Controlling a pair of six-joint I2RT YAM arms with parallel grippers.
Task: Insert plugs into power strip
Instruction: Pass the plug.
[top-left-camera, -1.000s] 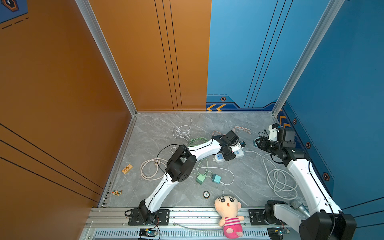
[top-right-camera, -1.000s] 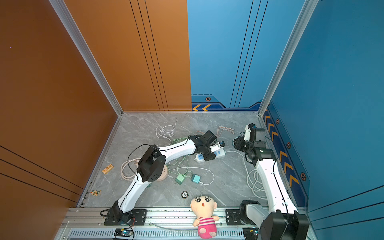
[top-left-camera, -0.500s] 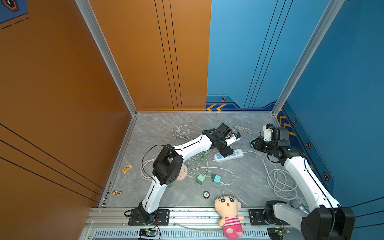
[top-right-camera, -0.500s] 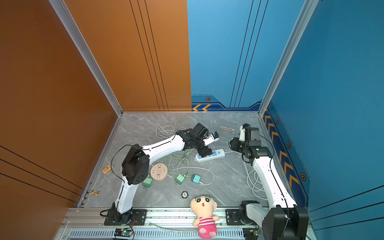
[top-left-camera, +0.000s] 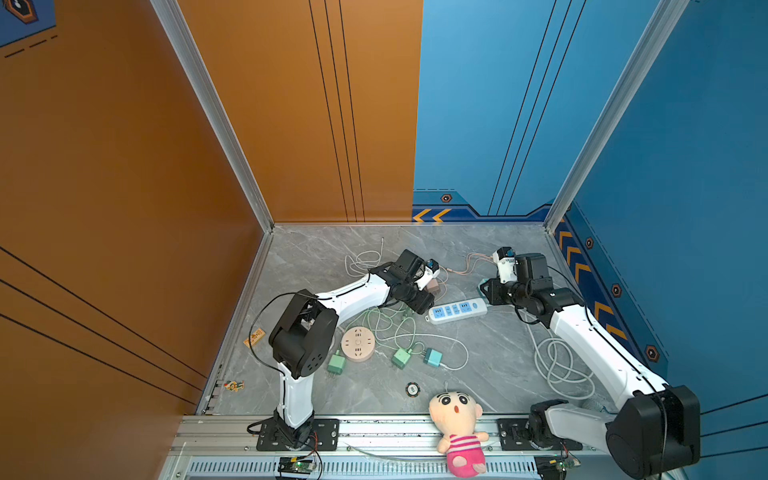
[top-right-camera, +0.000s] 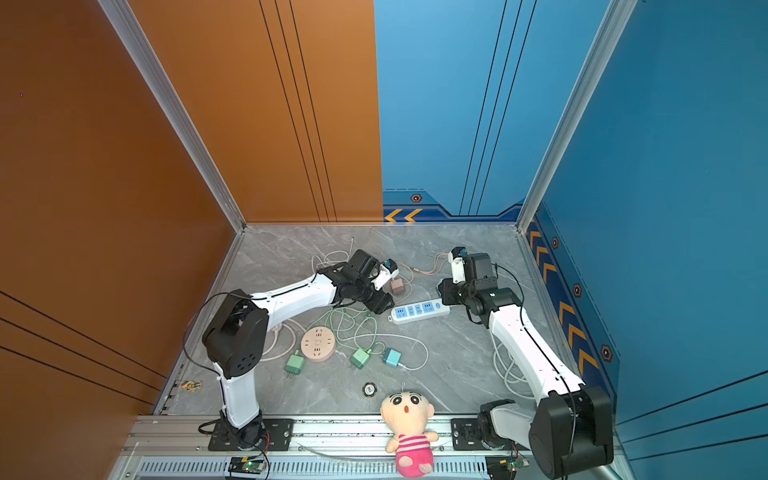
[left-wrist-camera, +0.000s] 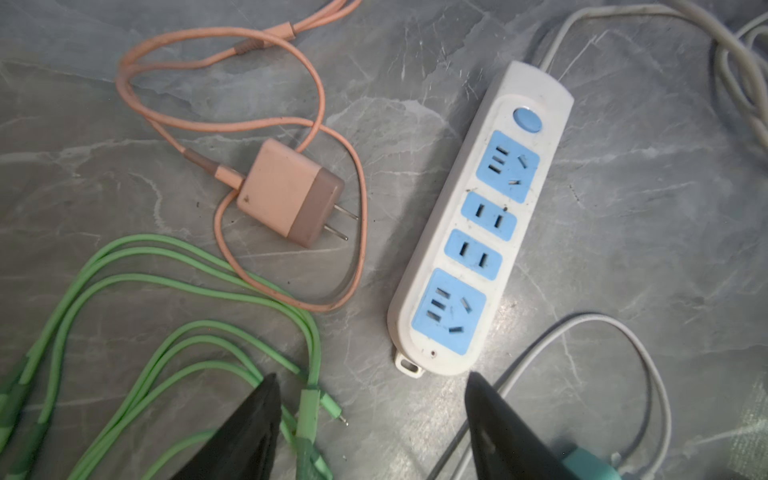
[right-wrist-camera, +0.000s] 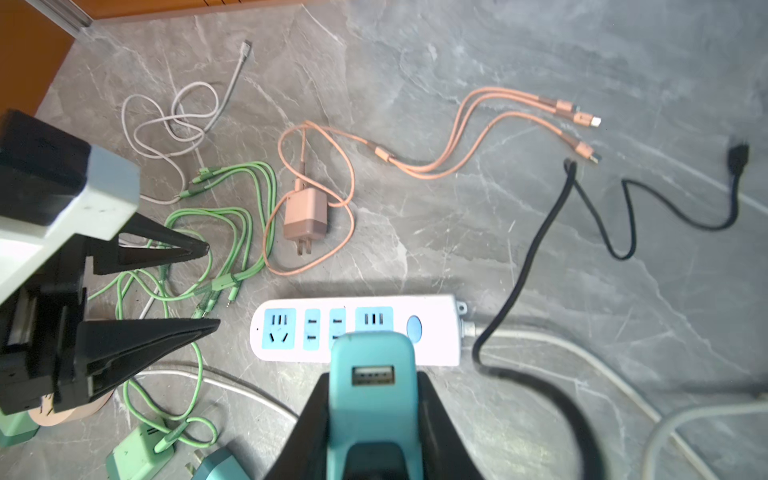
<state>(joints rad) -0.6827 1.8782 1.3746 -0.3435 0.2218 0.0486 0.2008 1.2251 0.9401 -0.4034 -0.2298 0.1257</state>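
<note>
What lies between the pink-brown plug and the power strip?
Only a loop of the plug's own pink cable lies between the pink-brown plug and the power strip; the rest is bare table, as the left wrist view shows.

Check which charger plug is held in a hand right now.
The teal plug clamped in the right hand. The pink plug, both green plugs and the other teal plug lie loose on the table.

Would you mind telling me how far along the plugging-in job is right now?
Nothing is done: all sockets on the power strip show empty. In hand: the right tool grips one teal adapter by the strip; the left tool hangs open near the pink adapter. Left: that pink one, two green adapters and a second teal adapter lie loose.
</note>
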